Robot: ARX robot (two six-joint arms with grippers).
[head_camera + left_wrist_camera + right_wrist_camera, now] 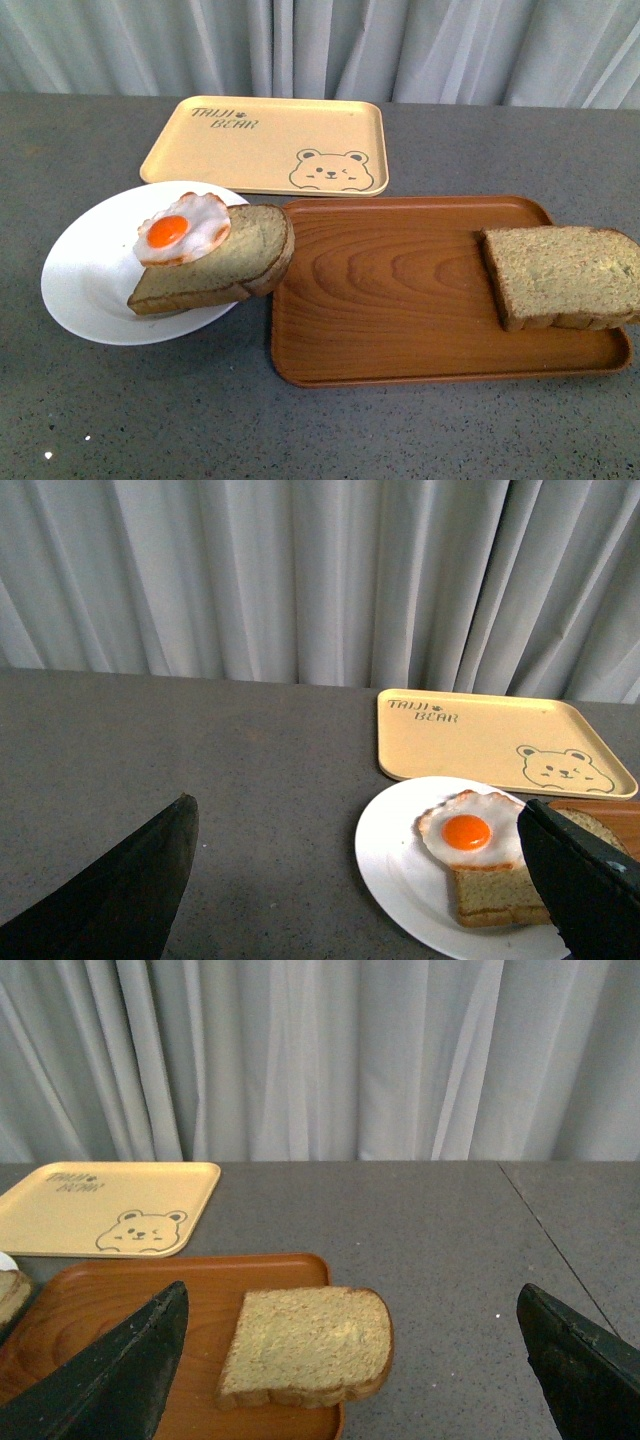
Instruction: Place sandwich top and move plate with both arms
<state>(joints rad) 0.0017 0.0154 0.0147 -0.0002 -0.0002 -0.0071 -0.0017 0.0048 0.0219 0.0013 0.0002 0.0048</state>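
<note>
The sandwich top (562, 275), a thick brown bread slice, lies at the right end of the brown wood-grain tray (390, 290), overhanging its right rim. The white plate (85, 280) sits left of the tray and holds another brown slice (235, 255) with a fried egg (183, 228) on it. No arm shows in the front view. My left gripper (355, 805) hovers open near the plate (395, 865), with nothing between its fingers. In the right wrist view my right gripper (350, 1288) is open, level with the sandwich top (310, 1345) and apart from it.
A cream bear-print tray (262, 140) lies behind the plate and the wood tray, near the grey curtain. The wood tray's left rim sits close to the plate. Everything rests on a grey speckled tabletop (150, 420).
</note>
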